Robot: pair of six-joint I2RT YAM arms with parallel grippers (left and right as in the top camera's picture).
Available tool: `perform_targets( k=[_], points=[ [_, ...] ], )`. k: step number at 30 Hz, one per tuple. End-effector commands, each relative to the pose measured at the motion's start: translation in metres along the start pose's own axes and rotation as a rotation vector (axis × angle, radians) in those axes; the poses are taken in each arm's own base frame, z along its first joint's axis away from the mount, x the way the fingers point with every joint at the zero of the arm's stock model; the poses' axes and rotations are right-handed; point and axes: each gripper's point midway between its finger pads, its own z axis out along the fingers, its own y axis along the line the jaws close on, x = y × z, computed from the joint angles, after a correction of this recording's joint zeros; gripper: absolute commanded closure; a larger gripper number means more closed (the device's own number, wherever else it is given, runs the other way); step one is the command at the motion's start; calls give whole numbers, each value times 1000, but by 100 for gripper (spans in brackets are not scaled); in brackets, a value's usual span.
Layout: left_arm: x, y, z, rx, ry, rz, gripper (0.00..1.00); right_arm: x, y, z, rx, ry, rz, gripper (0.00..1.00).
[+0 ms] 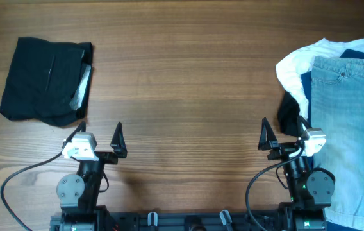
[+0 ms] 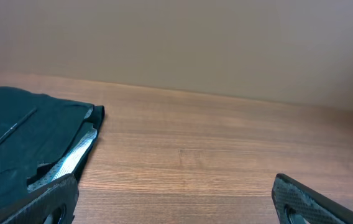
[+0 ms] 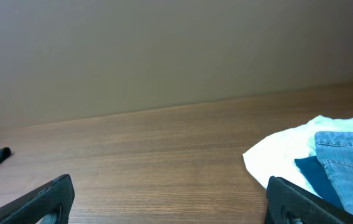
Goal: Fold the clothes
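The faded light-blue denim shorts (image 1: 350, 122) lie at the right edge of the table on top of a pile with a white garment (image 1: 295, 64), a navy one (image 1: 306, 90) and a black one (image 1: 288, 114). The shorts also show in the right wrist view (image 3: 350, 163). A folded black garment (image 1: 44, 79) lies at the far left and shows in the left wrist view (image 2: 21, 137). My left gripper (image 1: 99, 138) is open and empty near the front edge. My right gripper (image 1: 284, 135) is open and empty, just left of the pile.
The wooden table (image 1: 182, 83) spans the view. A black cable (image 1: 22, 176) runs from the left arm toward the front left. The arm bases stand at the front edge.
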Motion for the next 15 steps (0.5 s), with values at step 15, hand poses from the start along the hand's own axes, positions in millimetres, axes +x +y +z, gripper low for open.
perform_targets(
  k=[15],
  points=[
    [-54,-34,-11,153,-91,-41,0,-70,58,-16,-302,-121,197,0]
  ],
)
